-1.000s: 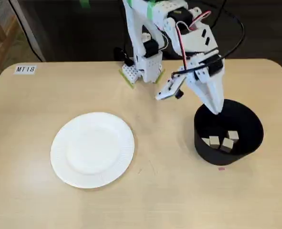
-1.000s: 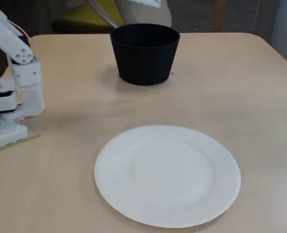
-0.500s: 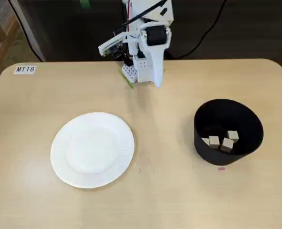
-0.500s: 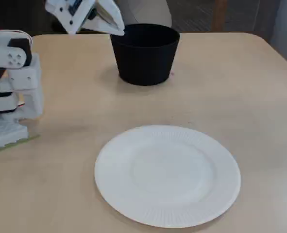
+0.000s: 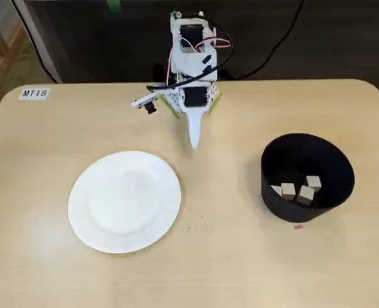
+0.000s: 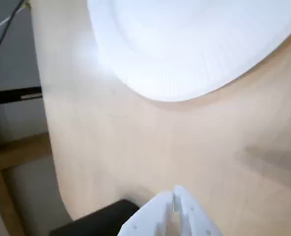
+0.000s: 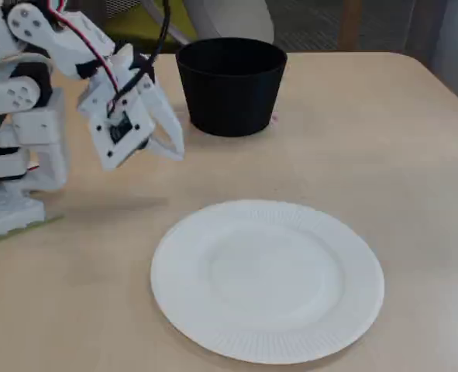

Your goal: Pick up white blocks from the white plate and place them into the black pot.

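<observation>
The white plate (image 5: 124, 201) (image 7: 266, 279) lies bare on the tan table, with no block on it in any view. White blocks (image 5: 296, 190) rest on the floor of the black pot (image 5: 306, 176) (image 7: 231, 85). My gripper (image 5: 193, 144) (image 7: 178, 153) is shut with nothing in it. It hangs over bare table between the plate and the pot, close to the arm's base. In the wrist view the closed fingertips (image 6: 175, 197) point at the table, and the plate's ribbed rim (image 6: 194, 73) fills the top.
The arm's base (image 5: 189, 96) (image 7: 12, 209) stands at the table's far edge, with cables behind it. A label reading MT18 (image 5: 34, 93) sits at the far left corner. A tiny pink mark (image 5: 297, 226) lies beside the pot. A dark shape (image 6: 101, 221) shows beside the fingers.
A second ago the gripper hung at the pot's rim. The arm swung away from the pot, folded back, and now reaches down over the table beside the plate. The blocks stayed in the pot.
</observation>
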{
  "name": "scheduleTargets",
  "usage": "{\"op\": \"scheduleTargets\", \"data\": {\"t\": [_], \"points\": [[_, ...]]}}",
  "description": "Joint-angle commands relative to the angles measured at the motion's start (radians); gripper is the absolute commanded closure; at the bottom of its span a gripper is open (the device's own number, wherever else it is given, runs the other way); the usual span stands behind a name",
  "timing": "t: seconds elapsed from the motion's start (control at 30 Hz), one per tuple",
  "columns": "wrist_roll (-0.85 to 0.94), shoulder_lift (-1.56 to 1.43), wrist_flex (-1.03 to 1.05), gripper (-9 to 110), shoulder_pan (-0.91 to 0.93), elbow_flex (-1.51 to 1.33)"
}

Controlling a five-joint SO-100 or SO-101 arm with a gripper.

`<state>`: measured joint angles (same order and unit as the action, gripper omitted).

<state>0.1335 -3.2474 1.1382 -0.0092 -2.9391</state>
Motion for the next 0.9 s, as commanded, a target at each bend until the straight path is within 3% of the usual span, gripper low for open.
{"op": "scheduleTargets", "data": {"t": [0.0, 0.87], "points": [[0.002, -0.006, -0.020, 104, -0.018, -0.028], [0.040, -0.006, -0.031, 104, -0.071, -0.029]]}}
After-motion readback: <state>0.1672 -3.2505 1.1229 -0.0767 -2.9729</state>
